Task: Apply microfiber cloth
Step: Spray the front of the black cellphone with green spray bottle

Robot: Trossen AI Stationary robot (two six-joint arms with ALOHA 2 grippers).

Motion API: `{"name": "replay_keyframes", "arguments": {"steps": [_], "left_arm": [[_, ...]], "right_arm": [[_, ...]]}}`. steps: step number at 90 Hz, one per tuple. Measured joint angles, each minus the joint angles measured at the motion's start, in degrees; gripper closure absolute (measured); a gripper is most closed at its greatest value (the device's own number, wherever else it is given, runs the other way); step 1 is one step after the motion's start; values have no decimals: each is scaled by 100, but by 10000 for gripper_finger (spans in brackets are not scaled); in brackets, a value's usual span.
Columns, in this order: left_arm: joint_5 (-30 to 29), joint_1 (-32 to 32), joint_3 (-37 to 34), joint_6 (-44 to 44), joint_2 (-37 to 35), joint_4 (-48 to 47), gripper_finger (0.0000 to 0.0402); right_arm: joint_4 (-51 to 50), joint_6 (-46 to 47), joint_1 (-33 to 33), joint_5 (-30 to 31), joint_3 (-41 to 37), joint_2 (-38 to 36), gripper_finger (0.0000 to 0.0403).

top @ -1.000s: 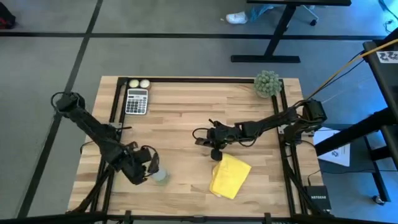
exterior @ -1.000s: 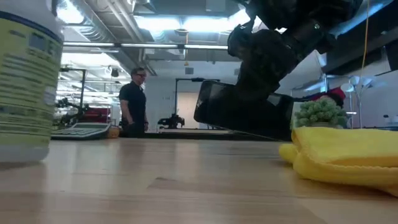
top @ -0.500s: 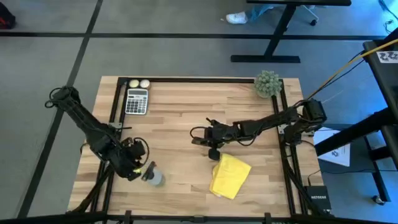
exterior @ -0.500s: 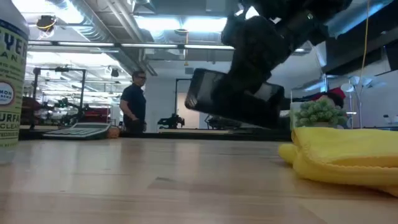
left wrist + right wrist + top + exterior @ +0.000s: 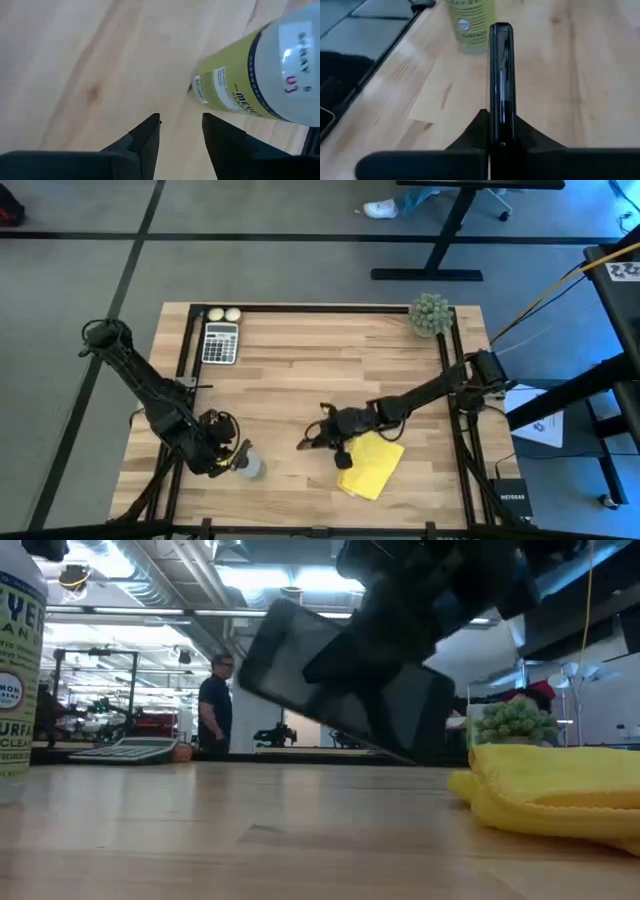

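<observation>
The yellow microfiber cloth [image 5: 368, 463] lies flat and loosely folded on the wooden table's near right part [image 5: 555, 795]. Just left of it my right gripper [image 5: 333, 432] is shut on a black smartphone [image 5: 308, 443], which shows as a dark tilted slab [image 5: 340, 680] in the low view. Near the table's near left corner a spray bottle [image 5: 250, 467] stands upright on its base [image 5: 18, 690]. My left gripper [image 5: 180, 125] is open beside it, with only bare wood between its fingers; the bottle [image 5: 250, 75] is ahead of them. My right gripper pinches the smartphone between its two fingers [image 5: 480, 131], one on each flat face, at the end nearest the wrist [image 5: 500, 120]. The arm reaches in from the table's right. The phone sticks out ahead of the fingers, tilted and clear of the table.
A calculator [image 5: 220, 342] and two small balls [image 5: 223, 314] lie at the far left. A small green plant [image 5: 430, 313] stands at the far right corner. A person [image 5: 213, 705] stands in the room behind. Bare wood spans the table's middle [image 5: 300, 370].
My right gripper has carried the smartphone toward the table's near edge and a little left, to beside the cloth, and the phone has tipped more steeply. The spray bottle shifted slightly toward the left edge early on and has stood still since. The cloth has not moved.
</observation>
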Motion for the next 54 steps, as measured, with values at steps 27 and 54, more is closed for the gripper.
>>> {"name": "replay_keyframes", "arguments": {"steps": [27,54], "left_arm": [[67,8,-518,406,717,2090,271],[-80,564,-518,1274,1490,3300,271]], "right_arm": [[-611,54,228,-16,873,525,395],[-1500,497,310,-63,1080,497,395]]}}
